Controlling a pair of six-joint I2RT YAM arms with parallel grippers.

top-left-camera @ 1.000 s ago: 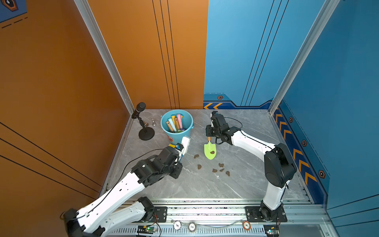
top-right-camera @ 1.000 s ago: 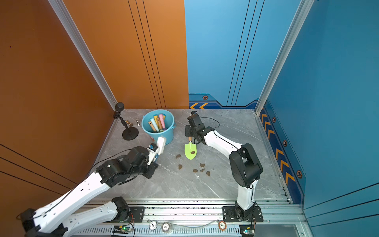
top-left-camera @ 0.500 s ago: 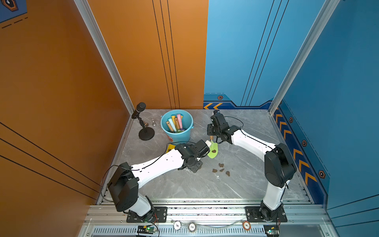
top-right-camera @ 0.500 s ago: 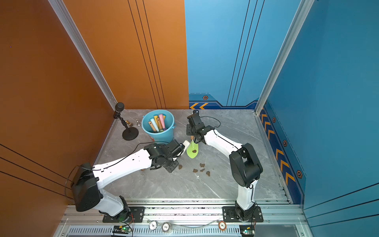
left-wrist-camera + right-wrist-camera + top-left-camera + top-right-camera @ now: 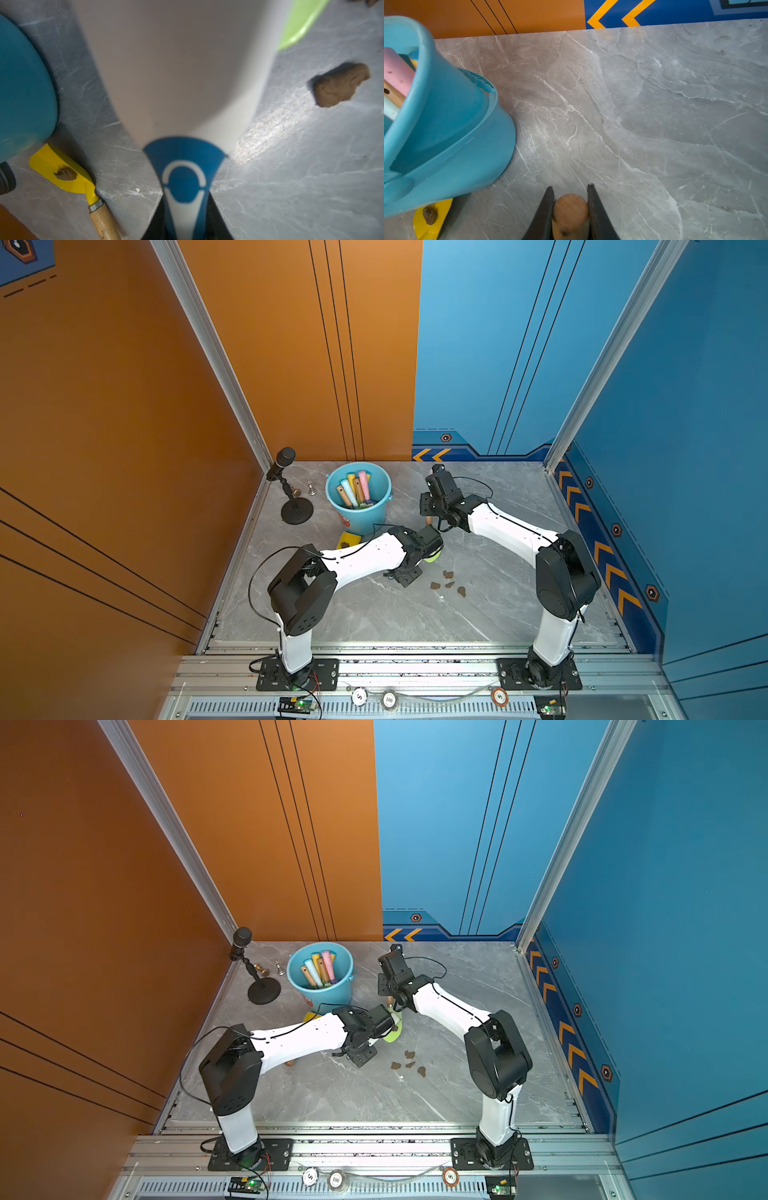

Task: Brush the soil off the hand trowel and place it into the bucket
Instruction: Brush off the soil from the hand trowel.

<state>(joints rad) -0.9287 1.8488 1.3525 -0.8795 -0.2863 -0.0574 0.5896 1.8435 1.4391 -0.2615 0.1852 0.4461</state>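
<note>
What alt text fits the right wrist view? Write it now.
The right gripper clamps the rounded end of a wooden handle over a grey marble table. Beside it stands a light-blue bucket, with a soil-marked yellow trowel at its base.

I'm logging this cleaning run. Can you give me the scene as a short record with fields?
right gripper: shut on the wooden handle of the green trowel
left gripper: shut on a white brush, over the green blade
soil: loose lumps on the table; one on the yellow trowel
bucket: upright, several tools inside
yellow trowel: lying beside the bucket
</note>
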